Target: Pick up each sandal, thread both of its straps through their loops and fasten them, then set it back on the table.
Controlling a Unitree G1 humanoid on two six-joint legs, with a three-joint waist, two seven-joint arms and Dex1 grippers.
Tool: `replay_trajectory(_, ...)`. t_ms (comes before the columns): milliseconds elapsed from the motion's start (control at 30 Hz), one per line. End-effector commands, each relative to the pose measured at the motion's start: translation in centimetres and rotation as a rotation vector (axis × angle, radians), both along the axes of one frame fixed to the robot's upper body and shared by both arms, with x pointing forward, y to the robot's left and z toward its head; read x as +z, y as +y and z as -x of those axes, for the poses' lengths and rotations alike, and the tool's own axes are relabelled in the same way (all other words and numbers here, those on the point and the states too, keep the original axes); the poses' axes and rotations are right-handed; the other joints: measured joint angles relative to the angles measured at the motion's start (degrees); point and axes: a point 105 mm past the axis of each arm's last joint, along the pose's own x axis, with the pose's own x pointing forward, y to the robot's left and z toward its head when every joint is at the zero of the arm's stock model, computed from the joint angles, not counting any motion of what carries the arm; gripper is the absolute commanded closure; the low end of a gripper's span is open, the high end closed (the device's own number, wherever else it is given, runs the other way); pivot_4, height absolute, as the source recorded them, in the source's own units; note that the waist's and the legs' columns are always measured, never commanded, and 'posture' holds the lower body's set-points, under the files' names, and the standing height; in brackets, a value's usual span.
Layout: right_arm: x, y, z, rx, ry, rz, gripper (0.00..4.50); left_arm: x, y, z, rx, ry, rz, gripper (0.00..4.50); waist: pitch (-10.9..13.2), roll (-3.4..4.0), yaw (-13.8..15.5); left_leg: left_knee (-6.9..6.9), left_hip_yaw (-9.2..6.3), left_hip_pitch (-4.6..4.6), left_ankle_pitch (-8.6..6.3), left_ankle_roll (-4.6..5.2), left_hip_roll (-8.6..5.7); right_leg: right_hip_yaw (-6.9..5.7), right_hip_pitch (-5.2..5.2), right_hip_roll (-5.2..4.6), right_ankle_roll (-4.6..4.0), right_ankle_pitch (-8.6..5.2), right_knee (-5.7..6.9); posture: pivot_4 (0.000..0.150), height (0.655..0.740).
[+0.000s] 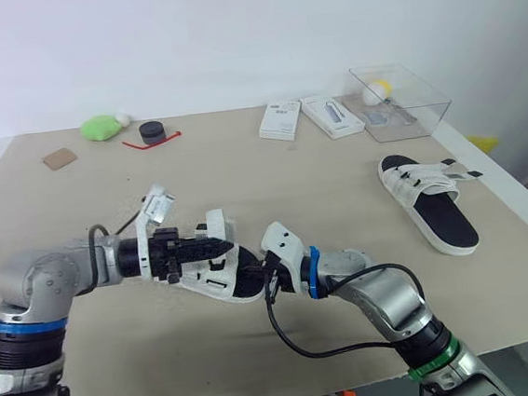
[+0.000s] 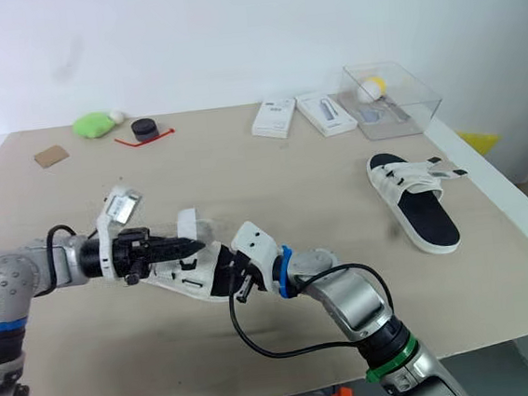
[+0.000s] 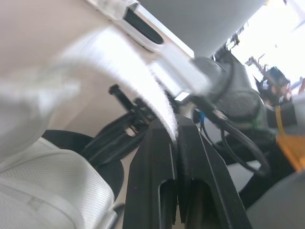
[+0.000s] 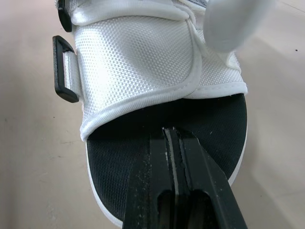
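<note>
A white sandal (image 1: 217,275) with a black footbed is held just above the near part of a beige table (image 1: 271,178), between the robot's two arms. The left gripper (image 1: 220,247) is pinched shut on one of the sandal's white straps (image 3: 143,81), which arcs up loose from the shoe. The right gripper (image 1: 256,275) has its fingers pressed together, tips against the black footbed at the open end; I cannot tell whether they actually grip it.

The sandal looks light. Its sole seems fairly stiff, while the woven upper and straps look soft and floppy, so the free strap end is the place to hold for threading and the sole edge is the place to steady it. A black plastic loop (image 4: 64,83) sits at the side of the upper.

A second sandal (image 1: 430,201) lies flat towards the table's right edge. Along the far side are a clear plastic box (image 1: 402,98), two white cartons (image 1: 280,120), a small black puck (image 1: 152,131), a green lump (image 1: 100,128) and a brown square (image 1: 59,159). A plain white wall stands behind the table.
</note>
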Motion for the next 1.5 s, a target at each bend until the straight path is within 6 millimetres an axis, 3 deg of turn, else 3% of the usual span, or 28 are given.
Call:
replay_trajectory(33,-1.0,-0.9,-0.4,-0.048,0.027,0.037,4.50,-0.5,0.1,-0.6,0.012,0.009,-0.005,4.43,0.00,-0.01,0.00,0.00,-0.01,0.00,0.00,0.00,0.00,0.00,0.00,0.02,-0.02,0.03,0.00,0.150,0.7400)
replay_trajectory(300,-1.0,-1.1,-0.4,-0.061,0.027,0.037,4.50,-2.6,0.7,-1.2,0.005,0.117,-0.054,4.43,-0.02,0.01,0.02,0.00,-0.04,-0.01,0.00,0.00,-0.03,0.00,-0.01,0.00,-0.06,0.04,-0.04,0.150,0.7400)
replay_trajectory(667,-1.0,-1.2,-0.4,-0.069,0.024,0.037,4.50,-3.6,1.0,-1.0,-0.031,0.076,-0.137,4.43,-0.03,0.04,0.03,0.00,-0.04,-0.01,0.00,0.00,-0.03,0.00,-0.01,-0.01,-0.06,0.04,-0.04,0.150,0.7400)
replay_trajectory(867,-0.9,-1.1,-0.4,-0.065,0.024,0.036,4.50,-2.8,0.8,-1.5,-0.030,-0.025,-0.106,4.43,-0.04,0.04,0.06,0.00,-0.04,-0.01,0.00,0.00,-0.03,0.00,-0.01,-0.02,-0.06,0.04,-0.04,0.150,0.7400)
replay_trajectory(1167,-0.9,-1.1,-0.5,-0.066,0.024,0.036,4.50,-3.0,0.7,-0.3,-0.106,-0.043,-0.125,4.43,-0.03,0.04,0.06,0.00,-0.03,-0.01,0.00,0.00,-0.03,0.00,-0.02,-0.03,-0.07,0.04,-0.04,0.150,0.7400)
replay_trajectory(1300,-0.8,-1.1,-0.5,-0.066,0.023,0.036,4.50,-4.1,0.6,0.1,-0.130,-0.054,-0.173,4.43,-0.04,0.05,0.06,0.00,-0.03,-0.01,0.00,0.00,-0.03,0.00,-0.02,-0.03,-0.07,0.04,-0.04,0.150,0.7400)
replay_trajectory(1500,-0.8,-1.1,-0.6,-0.066,0.023,0.033,4.50,-3.0,0.2,0.2,-0.143,-0.035,-0.104,4.43,-0.05,0.05,0.05,-0.01,-0.03,-0.01,0.00,0.00,-0.03,0.00,-0.02,-0.04,-0.07,0.04,-0.04,0.150,0.7400)
